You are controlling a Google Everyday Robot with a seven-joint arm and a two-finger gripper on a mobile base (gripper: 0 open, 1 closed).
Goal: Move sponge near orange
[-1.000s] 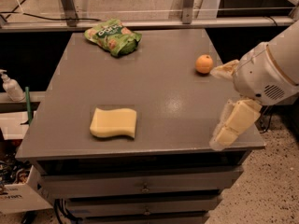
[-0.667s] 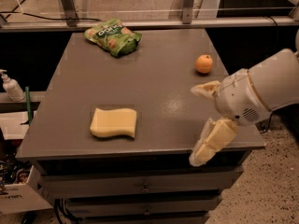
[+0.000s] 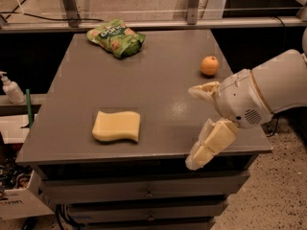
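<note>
Shows gripper [image 3: 193,127] hanging at front-right edge of table [image 3: 158,85], claw spread wide w/ nothing between the fingers, one fingertip over the tabletop, the other showing in front of the table's front lip. Puts sponge [image 3: 116,126] flat on front-left part of the top, well apart from gripper and untouched. Sets orange [image 3: 209,65] at right side toward the back, well apart from sponge, w/ bare gray surface between. Places green snack bag [image 3: 116,37] at back-left, off any straight path between the two. Suggests approach phase, judging by empty open claw pointing left toward sponge. Takes the wide spread as prob. meant to straddle the foam block's short side. Reads task as barely begun: no grasp, no carry yet. Calls next for swinging left, lowering over sponge, then closing gently, given soft foam prone to squashing and a flat, low profile on the tabletop. Flags risk of fingertips scraping the surface, or nudging sponge away instead of pinching it. Notes pump bottle [image 3: 10,87] at far left, off the table and out of the way.
</note>
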